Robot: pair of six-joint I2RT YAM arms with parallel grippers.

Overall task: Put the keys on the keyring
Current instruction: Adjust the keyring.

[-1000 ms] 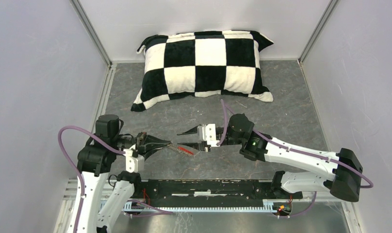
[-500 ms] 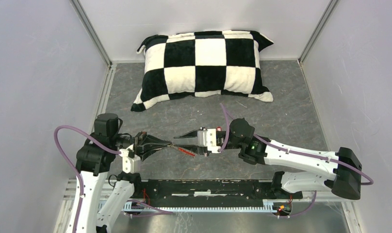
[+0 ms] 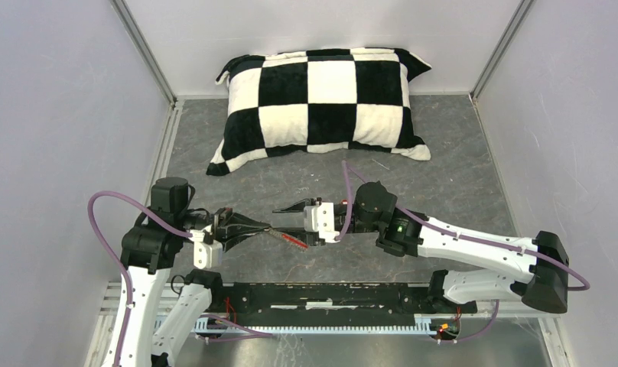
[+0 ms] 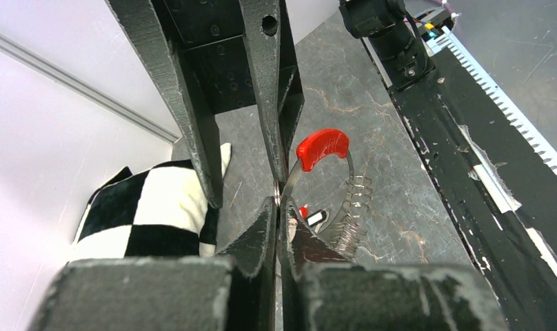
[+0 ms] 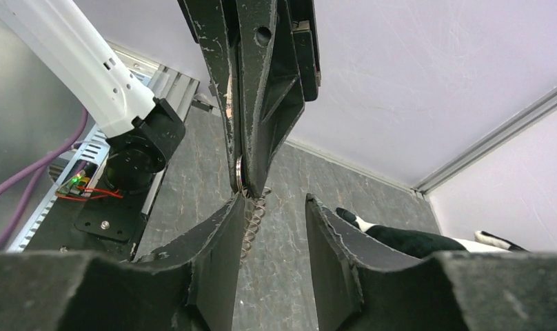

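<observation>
grey table (image 3: 459, 153): marbled dark-grey top, closed in by pale walls (image 3: 61, 115) on three sides.
pillow (image 3: 321, 99): black-and-white chequered, lying at the far end of the table, well apart from both arms.
left gripper (image 3: 265, 227): points to the right over the near half of the table. its fingers (image 4: 258, 234) are pressed together at the tips, pinching the thin wire of the keyring.
right gripper (image 3: 279, 219): points left, meeting the left one tip to tip. its fingers (image 5: 217, 241) stand spread with a bare gap between them and hold nothing. one fingertip sits right at the left gripper's closed tip.
keyring (image 4: 322, 146): held in the left gripper's pinch. the silvery loop arcs out to one side, with the short red section at the far end of the arc and a springy coiled stretch along its side.
red-headed key (image 4: 302, 210): tiny, lying on the table well below the grippers, inside the loop's outline in the left wrist view.
black-and-white key (image 4: 317, 218): right next to the red one. neither is threaded on the wire.
</observation>
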